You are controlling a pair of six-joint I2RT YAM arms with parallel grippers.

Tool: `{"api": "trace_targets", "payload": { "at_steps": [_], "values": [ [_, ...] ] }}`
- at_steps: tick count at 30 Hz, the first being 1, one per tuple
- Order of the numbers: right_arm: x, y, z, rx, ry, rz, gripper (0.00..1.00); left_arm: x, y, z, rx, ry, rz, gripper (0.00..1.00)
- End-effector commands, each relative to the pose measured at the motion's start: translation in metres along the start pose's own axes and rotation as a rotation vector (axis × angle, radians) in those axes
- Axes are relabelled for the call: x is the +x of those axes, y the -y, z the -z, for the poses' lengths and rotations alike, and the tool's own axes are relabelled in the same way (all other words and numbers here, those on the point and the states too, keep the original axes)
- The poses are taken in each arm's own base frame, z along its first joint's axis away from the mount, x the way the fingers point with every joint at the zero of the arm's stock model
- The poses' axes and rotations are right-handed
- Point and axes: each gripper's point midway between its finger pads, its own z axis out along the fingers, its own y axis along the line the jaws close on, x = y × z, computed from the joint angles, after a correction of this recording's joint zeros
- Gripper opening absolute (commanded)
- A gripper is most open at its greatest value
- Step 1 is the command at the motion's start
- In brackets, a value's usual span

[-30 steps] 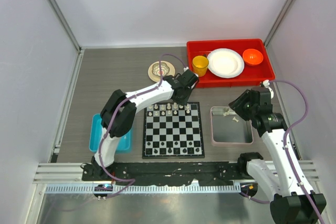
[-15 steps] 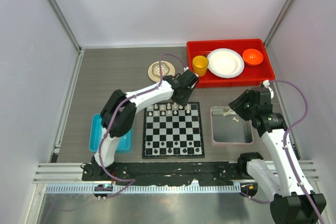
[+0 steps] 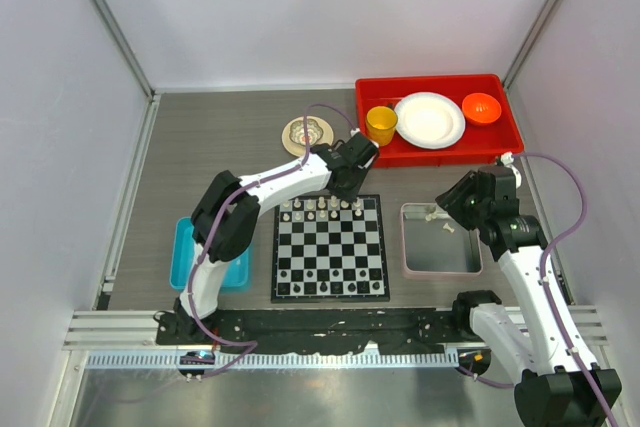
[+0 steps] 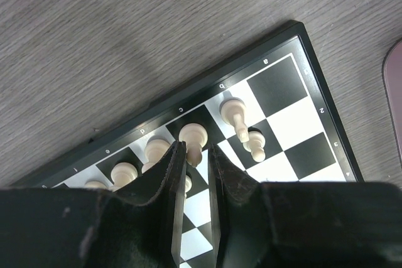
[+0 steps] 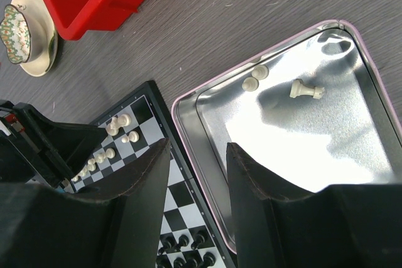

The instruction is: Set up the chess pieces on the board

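Left end effector (image 4: 196,148) seating a piece on the board's (image 4: 316,86) back rank.
Its fingers straddle a cream piece (image 4: 193,135) on the c square with a narrow gap. They leave its base in view, but I cannot tell whether they pinch it. Right end effector (image 5: 198,146) hangs with fingers apart over the tin tray (image 5: 352,155), where 3 chess pieces (image 5: 306,90) lie ready for pickup.

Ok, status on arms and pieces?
Left fingers straddle cream piece on board's far row, grip unclear. Right fingers open above tray, three pieces inside. No obstruction seen.
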Motion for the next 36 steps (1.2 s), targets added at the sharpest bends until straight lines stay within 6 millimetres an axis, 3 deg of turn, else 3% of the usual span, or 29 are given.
{"api": "trace_targets", "payload": {
  "at_steps": [1,13,18,26,31,36],
  "values": [
    [-0.005,-0.003,0.001,-0.019,0.021,0.015,0.47,-0.014,0.011,0.007,0.038,0.037,0.011,0.23],
    [-0.003,-0.002,0.0,-0.016,0.018,0.018,0.47,-0.016,0.01,0.006,0.03,0.041,0.012,0.24],
    [-0.004,-0.002,0.0,-0.017,0.019,0.017,0.47,-0.021,0.003,0.014,-0.005,0.066,0.006,0.39],
    [-0.005,-0.004,0.001,-0.022,0.023,0.016,0.47,-0.04,-0.001,0.029,-0.029,0.111,-0.003,0.4],
    [-0.006,-0.004,0.001,-0.022,0.025,0.016,0.47,-0.062,0.004,0.053,-0.013,0.16,-0.004,0.4],
    [-0.011,0.003,0.003,0.032,0.041,0.016,0.46,-0.092,0.0,0.103,-0.003,0.261,0.005,0.41]
  ]
}}
